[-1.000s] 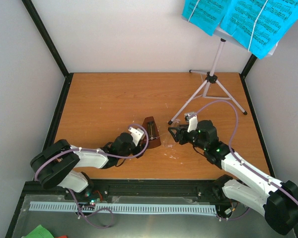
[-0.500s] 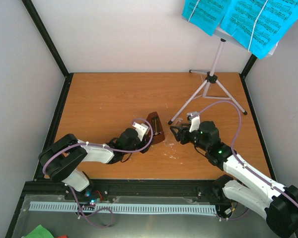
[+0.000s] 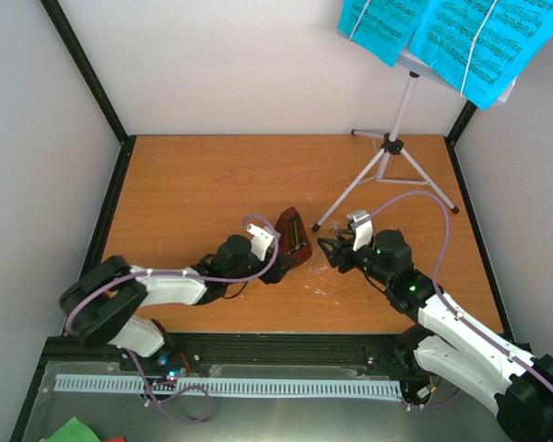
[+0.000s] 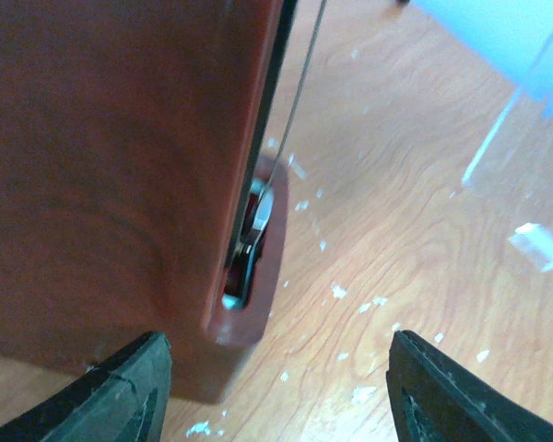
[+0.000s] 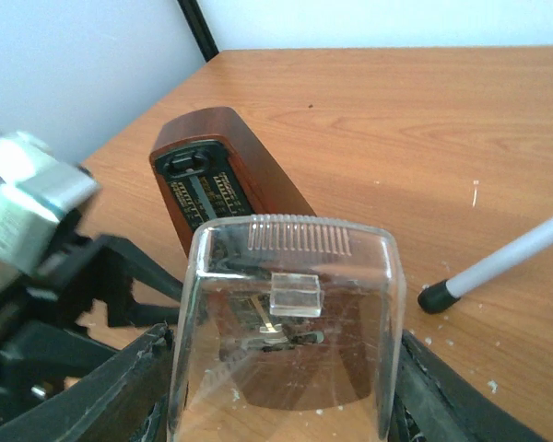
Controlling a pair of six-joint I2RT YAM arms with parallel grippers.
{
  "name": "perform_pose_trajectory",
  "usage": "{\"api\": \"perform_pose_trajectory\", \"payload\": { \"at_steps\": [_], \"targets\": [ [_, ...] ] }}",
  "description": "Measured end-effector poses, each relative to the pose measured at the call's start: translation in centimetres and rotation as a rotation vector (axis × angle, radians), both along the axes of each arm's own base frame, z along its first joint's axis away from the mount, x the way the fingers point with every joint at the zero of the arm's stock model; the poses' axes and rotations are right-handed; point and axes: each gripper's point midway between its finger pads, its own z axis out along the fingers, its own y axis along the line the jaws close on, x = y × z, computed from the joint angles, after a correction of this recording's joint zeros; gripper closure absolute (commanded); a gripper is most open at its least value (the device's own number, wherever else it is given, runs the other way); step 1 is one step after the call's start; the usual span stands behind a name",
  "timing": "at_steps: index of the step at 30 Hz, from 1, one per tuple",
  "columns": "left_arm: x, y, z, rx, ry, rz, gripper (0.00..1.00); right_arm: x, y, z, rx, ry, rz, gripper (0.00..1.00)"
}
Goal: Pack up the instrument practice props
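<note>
Left claw: jaws apart, straddling the foot of the metronome. The right-hand finger stands clear of the wood, so nothing is gripped.

Right claw: closed on the clear cover, held just in front of the metronome's open face and not yet seated on it.

Metronome: dark red-brown pyramid on the desk, between the two claws, with scale and pendulum rod exposed. It stands flat, not tilted.

Music stand: pale tripod behind and right of the metronome, one rubber foot near it.

Sheet-music pages: cyan, on the stand's top, well beyond the metronome.

Risks, as judged:
- With the left claw loose, a push from the cover could tip or slide the metronome.
- A skewed approach could catch and bend the rod.
- Smooth plastic may slip in the right claw.

Containers: no box or case in view. The cover is the only enclosing piece, and nothing sits inside it.
</note>
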Motion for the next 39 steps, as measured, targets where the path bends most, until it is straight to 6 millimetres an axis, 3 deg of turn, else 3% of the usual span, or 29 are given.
{"api": "perform_pose_trajectory", "payload": {
  "at_steps": [4, 7, 9, 10, 14, 18, 21, 25, 31, 34, 39],
  "targets": [
    [0.4, 1.1, 4.6, -0.081, -0.040, 0.054, 0.24, -0.1, 0.0, 0.7, -0.046, -0.072, 0.031, 0.52],
    [1.2, 3.2, 9.0, -0.162, -0.061, 0.119, 0.12, 0.0, 0.2, 1.4, -0.066, -0.120, 0.050, 0.52],
    [3.0, 6.0, 13.1, -0.228, -0.082, 0.196, 0.07, 0.0, 0.5, 1.9, -0.068, -0.151, 0.070, 0.53],
    [3.3, 6.5, 14.0, -0.242, -0.091, 0.206, 0.06, 0.0, 0.7, 2.2, -0.069, -0.168, 0.083, 0.53],
    [6.8, 11.3, 20.6, -0.293, -0.120, 0.273, 0.01, 0.3, 2.1, 2.8, -0.079, -0.221, 0.131, 0.54],
    [9.1, 15.7, 24.9, -0.303, -0.169, 0.308, 0.00, 0.6, 3.6, 2.6, -0.097, -0.274, 0.170, 0.55],
    [9.8, 18.3, 25.0, -0.272, -0.182, 0.347, 0.00, 0.8, 4.8, 3.1, -0.095, -0.336, 0.178, 0.55],
    [10.5, 19.8, 23.1, -0.180, -0.180, 0.397, 0.00, 0.4, 6.2, 3.3, -0.083, -0.421, 0.194, 0.55],
    [10.6, 22.3, 19.7, -0.027, -0.231, 0.504, 0.00, 1.1, 7.0, 1.0, -0.111, -0.445, 0.177, 0.55],
    [10.4, 23.0, 17.9, 0.024, -0.223, 0.531, 0.01, 1.1, 7.3, 0.5, -0.122, -0.463, 0.166, 0.55],
    [10.6, 23.4, 17.8, 0.055, -0.245, 0.540, 0.01, 1.6, 7.4, 0.3, -0.126, -0.495, 0.121, 0.55]
  ]
}}
